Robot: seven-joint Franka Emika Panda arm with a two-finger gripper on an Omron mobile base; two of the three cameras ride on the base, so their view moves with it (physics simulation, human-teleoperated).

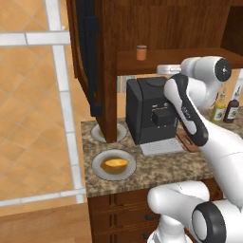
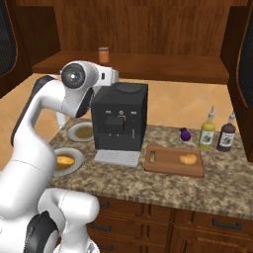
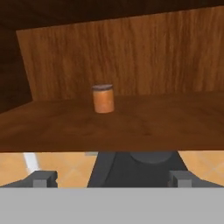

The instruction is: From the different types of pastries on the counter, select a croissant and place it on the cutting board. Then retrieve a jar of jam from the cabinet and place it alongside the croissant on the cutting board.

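Tool (image 3: 111, 179) spread wide and empty, level with the cabinet shelf (image 3: 166, 122); the jar of jam (image 3: 103, 99) stands upright dead ahead, well apart.

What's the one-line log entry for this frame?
phase: reach for jar of jam | croissant: on cutting board | jar: upright on cabinet shelf, untouched | claw: open, short of shelf, facing jar

Orange tiled wall (image 1: 28, 118) with white grout lines, dark wood drawers (image 2: 197, 222), black coffee machine (image 2: 120, 116)
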